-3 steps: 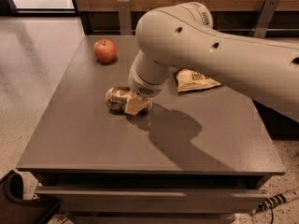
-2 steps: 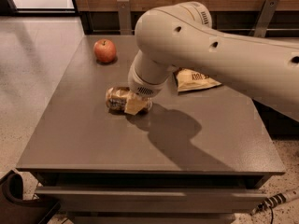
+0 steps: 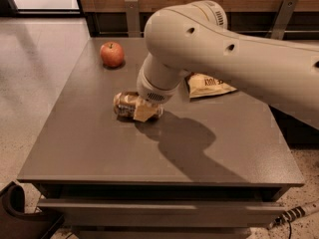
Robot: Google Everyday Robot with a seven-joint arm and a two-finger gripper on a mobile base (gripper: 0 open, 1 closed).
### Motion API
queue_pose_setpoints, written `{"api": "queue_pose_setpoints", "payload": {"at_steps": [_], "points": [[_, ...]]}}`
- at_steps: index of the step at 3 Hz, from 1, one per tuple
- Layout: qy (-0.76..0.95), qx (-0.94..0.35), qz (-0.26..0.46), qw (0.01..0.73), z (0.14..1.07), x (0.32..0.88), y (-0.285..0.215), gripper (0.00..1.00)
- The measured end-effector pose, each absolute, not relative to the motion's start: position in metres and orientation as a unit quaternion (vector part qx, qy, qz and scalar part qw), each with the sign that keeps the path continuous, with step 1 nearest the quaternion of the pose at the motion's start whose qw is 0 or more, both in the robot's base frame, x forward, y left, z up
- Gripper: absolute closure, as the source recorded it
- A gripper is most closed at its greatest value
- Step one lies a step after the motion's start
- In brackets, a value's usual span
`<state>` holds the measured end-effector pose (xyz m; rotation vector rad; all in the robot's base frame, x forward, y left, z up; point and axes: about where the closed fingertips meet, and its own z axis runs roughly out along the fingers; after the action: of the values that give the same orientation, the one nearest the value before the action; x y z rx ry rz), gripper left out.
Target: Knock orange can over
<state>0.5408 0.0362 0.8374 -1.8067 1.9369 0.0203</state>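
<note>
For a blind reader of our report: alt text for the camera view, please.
An orange can lies on its side on a grey table, the robot's gripper low at its right end. A red apple sits near the far left corner; a snack bag lies behind the arm.

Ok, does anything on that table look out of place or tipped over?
Yes: the orange can lies on its side near the middle of the table, not upright, with the gripper at its right end. The apple and the snack bag look normal.
</note>
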Motion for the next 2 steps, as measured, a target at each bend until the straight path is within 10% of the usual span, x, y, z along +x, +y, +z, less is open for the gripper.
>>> {"api": "queue_pose_setpoints", "payload": {"at_steps": [1, 2], "points": [[0.709, -0.662, 0.006, 0.245, 0.8394, 0.5398, 0.0361, 0.05], [0.708, -0.662, 0.005, 0.246, 0.8403, 0.5394, 0.036, 0.0]]}}
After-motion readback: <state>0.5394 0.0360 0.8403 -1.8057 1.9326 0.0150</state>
